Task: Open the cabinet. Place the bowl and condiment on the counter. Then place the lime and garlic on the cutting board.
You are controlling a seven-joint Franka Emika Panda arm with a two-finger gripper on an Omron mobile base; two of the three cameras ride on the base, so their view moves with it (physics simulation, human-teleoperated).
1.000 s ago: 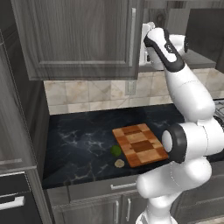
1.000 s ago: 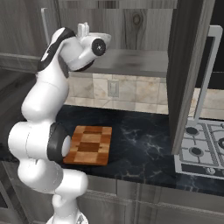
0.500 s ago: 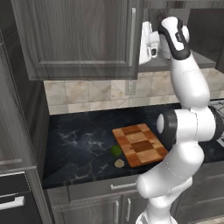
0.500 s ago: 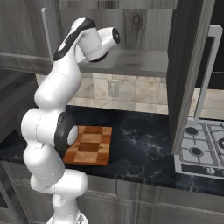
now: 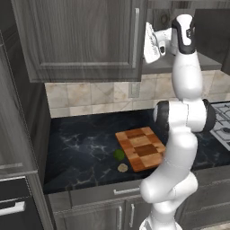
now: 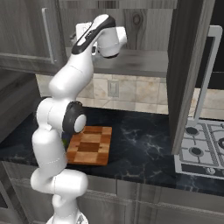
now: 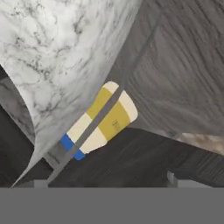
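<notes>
The cabinet's left door is shut; its right door is swung open. My gripper is raised at the open cabinet, level with the shelf. In the hand view the gripper is open and holds nothing. Ahead of it are the speckled bowl and, beside it, the condiment with its blue lid, crossed by a thin grey strip. On the counter the lime and garlic lie just left of the cutting board.
A stove sits to the right of the counter. The open door's long handle sticks out over the stove side. A wall socket is on the tiled backsplash. Low cabinets run under the counter.
The arm has straightened upward and its elbow has risen. The hand has stayed at the cabinet opening, turning slightly. The jaws stay open.
</notes>
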